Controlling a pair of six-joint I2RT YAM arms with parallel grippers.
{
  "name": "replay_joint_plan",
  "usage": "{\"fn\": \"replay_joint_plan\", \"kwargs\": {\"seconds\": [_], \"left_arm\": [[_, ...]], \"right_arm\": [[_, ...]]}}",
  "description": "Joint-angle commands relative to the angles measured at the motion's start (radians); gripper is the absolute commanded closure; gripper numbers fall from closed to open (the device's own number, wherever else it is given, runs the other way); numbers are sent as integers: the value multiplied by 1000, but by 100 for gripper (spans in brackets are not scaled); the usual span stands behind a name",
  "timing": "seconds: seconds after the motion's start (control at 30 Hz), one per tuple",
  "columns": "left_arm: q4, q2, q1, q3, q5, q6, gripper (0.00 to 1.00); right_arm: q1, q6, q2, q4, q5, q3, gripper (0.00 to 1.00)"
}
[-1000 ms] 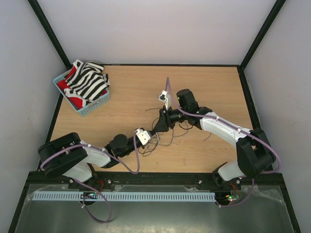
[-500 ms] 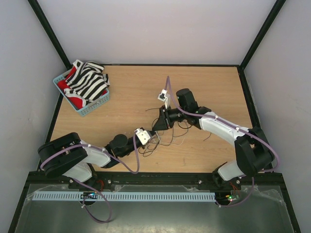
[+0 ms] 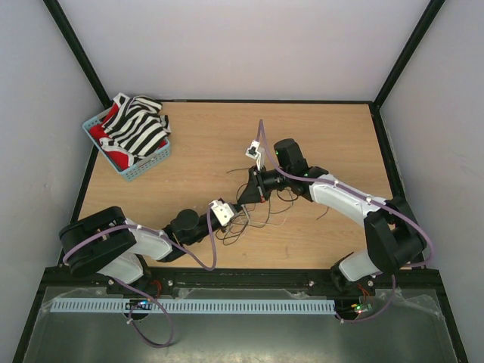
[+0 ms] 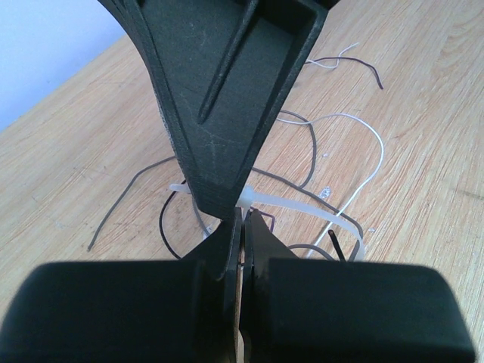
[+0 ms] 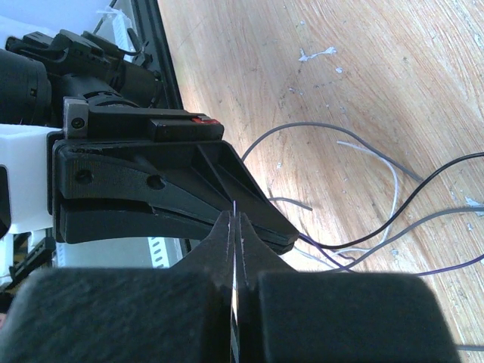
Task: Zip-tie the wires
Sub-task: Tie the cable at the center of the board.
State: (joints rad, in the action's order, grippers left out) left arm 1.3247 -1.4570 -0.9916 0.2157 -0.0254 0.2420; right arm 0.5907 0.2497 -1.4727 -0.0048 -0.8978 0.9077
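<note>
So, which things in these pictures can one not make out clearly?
- Top view: the wires are too thin and small to trace.
- Left wrist view: the right gripper covers the middle of the zip tie; whether it loops the wires is hidden.
- Right wrist view: a thin pale edge sits between the shut fingers; too thin to identify.
- Top view: the striped cloth hides the basket's contents.

No readable text, label, brand or number anywhere.
</note>
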Motion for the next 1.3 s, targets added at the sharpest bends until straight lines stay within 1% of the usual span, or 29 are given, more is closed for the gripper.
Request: {"fn": "replay_joint_plan", "kwargs": {"seconds": [0.0,0.13,0.27,0.47,0.67,0.9,1.07,1.1,1.17,1.2,1.27], "left_arm": [[31,-6,5,16,16,-9,100],[31,-6,4,16,31,-3,100],[31,2,2,11,59,11,100],[33,27,-17,-6,38,38,100],[33,15,-32,-17,8,32,100],[34,-7,-28,-28,-49,-5,100],[33,21,17,-44,-35,-80,100],[33,30,31,-49,-21,-101,98],[32,47,58,-60,16,-146,90],[31,55,71,-65,32,-160,86],[31,75,86,-73,58,-175,73]], "right_arm": [[7,5,0,7,-14,7,100],[7,13,-6,15,2,30,100],[2,17,-27,14,25,91,100],[-14,48,-95,7,35,207,100],[-14,64,-134,8,42,260,100],[-15,62,-116,8,50,249,100],[-15,64,-89,38,35,153,100],[-15,84,-83,72,26,122,100],[-11,131,-75,156,12,64,100],[-9,141,-71,169,15,49,100],[-7,143,-68,175,33,28,100]]}}
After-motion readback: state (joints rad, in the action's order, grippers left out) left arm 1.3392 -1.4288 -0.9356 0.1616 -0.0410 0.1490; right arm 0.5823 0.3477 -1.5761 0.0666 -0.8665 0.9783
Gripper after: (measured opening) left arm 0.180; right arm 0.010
